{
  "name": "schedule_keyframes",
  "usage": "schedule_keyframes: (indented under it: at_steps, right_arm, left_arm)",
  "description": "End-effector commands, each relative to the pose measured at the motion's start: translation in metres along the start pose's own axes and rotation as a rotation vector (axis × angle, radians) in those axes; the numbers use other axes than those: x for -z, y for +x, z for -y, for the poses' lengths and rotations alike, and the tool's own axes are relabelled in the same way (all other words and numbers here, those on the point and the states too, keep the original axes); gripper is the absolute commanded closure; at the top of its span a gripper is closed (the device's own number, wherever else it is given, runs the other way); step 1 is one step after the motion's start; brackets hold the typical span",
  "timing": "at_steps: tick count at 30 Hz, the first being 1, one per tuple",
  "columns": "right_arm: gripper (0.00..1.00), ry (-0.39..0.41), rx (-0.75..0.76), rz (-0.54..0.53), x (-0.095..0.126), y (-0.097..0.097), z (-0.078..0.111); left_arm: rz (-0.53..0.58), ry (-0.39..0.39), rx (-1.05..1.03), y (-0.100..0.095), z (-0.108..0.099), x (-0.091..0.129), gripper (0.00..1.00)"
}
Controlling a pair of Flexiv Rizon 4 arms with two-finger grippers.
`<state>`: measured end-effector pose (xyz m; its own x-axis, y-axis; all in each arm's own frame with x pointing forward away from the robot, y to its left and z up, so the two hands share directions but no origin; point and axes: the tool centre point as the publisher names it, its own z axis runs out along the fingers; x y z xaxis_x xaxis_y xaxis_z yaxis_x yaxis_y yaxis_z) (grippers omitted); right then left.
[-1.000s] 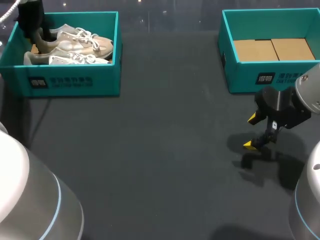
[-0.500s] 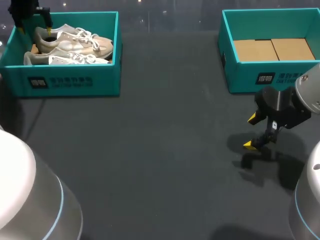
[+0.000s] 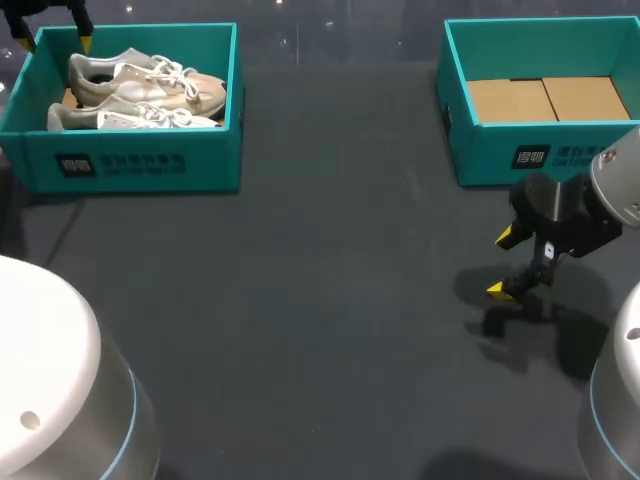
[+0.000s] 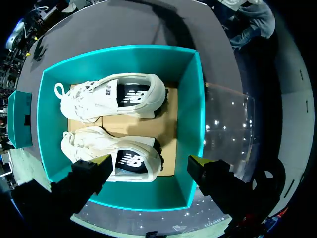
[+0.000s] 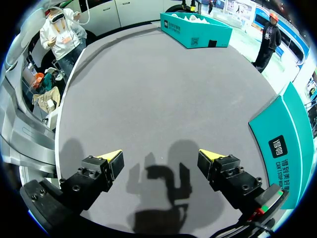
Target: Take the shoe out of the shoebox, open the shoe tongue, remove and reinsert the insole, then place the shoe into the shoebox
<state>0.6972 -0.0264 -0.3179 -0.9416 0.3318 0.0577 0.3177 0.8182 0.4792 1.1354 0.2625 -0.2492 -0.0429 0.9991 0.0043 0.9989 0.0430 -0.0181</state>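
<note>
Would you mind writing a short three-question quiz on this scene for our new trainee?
1. True or false: the right shoebox holds a shoe.
2. The right gripper is: A) shut on a shoe; B) open above the bare table; C) inside a shoebox.
3. How many shoes lie in the left shoebox below the open left gripper?
Key: 1 false; 2 B; 3 two.

The left shoebox (image 3: 140, 165) and right shoebox (image 3: 520, 150) are showing smooth teal card with a faint sheen. The cardboard floor (image 3: 550, 100) of the right one is presenting plain brown and matt. The shoes (image 4: 114, 96) are reading as pale cloth with cord laces. The table (image 3: 320, 280) is looking dark, matt and finely textured. The right gripper (image 5: 161, 157) is showing matt black housing.
</note>
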Motion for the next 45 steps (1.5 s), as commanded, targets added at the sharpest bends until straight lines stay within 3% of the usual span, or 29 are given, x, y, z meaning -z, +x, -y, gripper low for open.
schedule_keyframes:
  at_steps: [1, 16, 18, 26, 31, 45]
  right_arm:
    - [0.0, 0.001, -0.001, 0.003, 0.0, 0.002, 0.0]
    - [0.0, 0.001, -0.001, 0.003, 0.0, 0.002, 0.0]
    - [0.0, 0.001, -0.001, 0.003, 0.0, 0.002, 0.0]
    - [0.0, 0.001, -0.001, 0.003, 0.0, 0.002, 0.0]
    - [0.0, 0.001, -0.001, 0.003, 0.0, 0.002, 0.0]
    - [0.0, 0.001, -0.001, 0.003, 0.0, 0.002, 0.0]
  left_arm:
    - [-0.007, -0.035, 0.013, 0.003, 0.042, 0.01, 0.0]
    - [-0.021, -0.042, 0.012, 0.004, 0.047, 0.011, 0.0]
    - [-0.017, -0.039, 0.002, 0.003, 0.055, 0.01, 0.0]
    - [-0.002, -0.033, 0.04, 0.008, 0.071, -0.012, 0.0]
    - [0.006, -0.081, 0.044, 0.011, 0.084, -0.025, 0.0]
    - [-0.002, -0.079, -0.008, 0.005, 0.094, -0.059, 0.0]
